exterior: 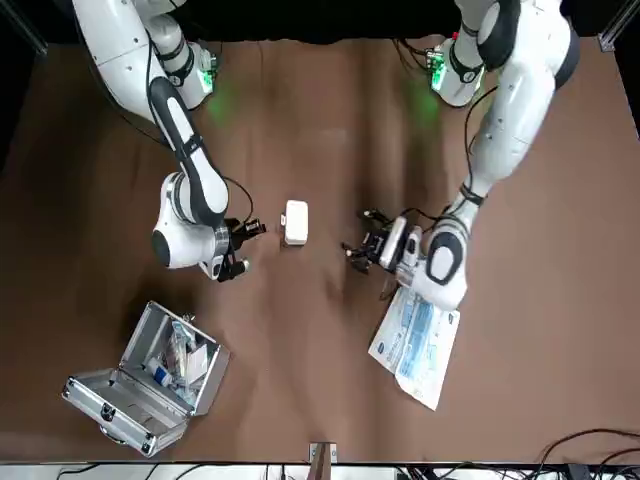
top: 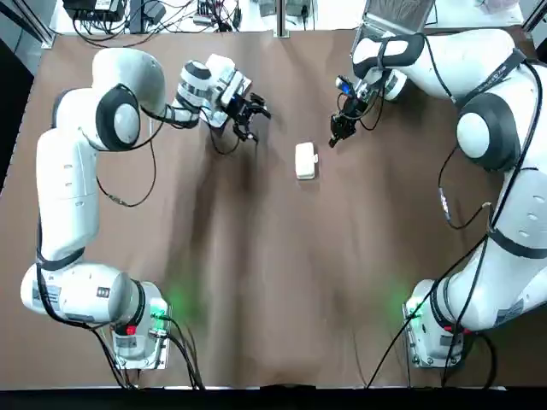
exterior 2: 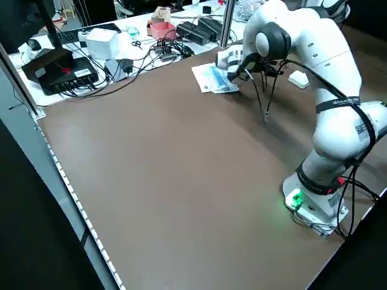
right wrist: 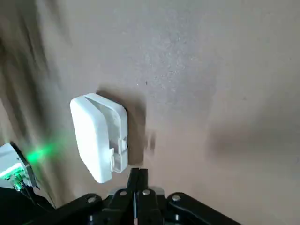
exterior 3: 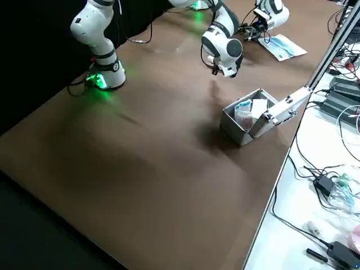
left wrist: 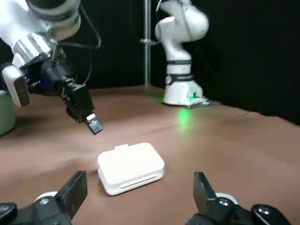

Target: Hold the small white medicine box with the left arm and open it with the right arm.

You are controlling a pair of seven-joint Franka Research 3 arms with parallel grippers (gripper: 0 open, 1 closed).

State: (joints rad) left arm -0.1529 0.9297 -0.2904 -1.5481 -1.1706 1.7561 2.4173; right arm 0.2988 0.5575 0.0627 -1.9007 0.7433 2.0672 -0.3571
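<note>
The small white medicine box (top: 305, 160) lies flat and closed on the brown table (top: 273, 282), between the two grippers. My left gripper (top: 254, 123) hovers just to its left, open wide, with nothing in it. In the left wrist view the box (left wrist: 131, 166) sits just ahead of the spread fingers (left wrist: 76, 186), untouched. My right gripper (top: 337, 135) hangs a short way to the box's right, shut and empty. The right wrist view has the box (right wrist: 99, 136) above and to the left of the closed fingertips (right wrist: 138, 174). From the front, the box (exterior: 294, 222) is apart from both the left gripper (exterior: 358, 238) and the right gripper (exterior: 250, 232).
An open metal case (exterior: 150, 380) with small items stands at the table's far right corner. A blue and white packet (exterior: 415, 342) lies on the table's far side, behind the left gripper. Cables and equipment sit past the table's far edge.
</note>
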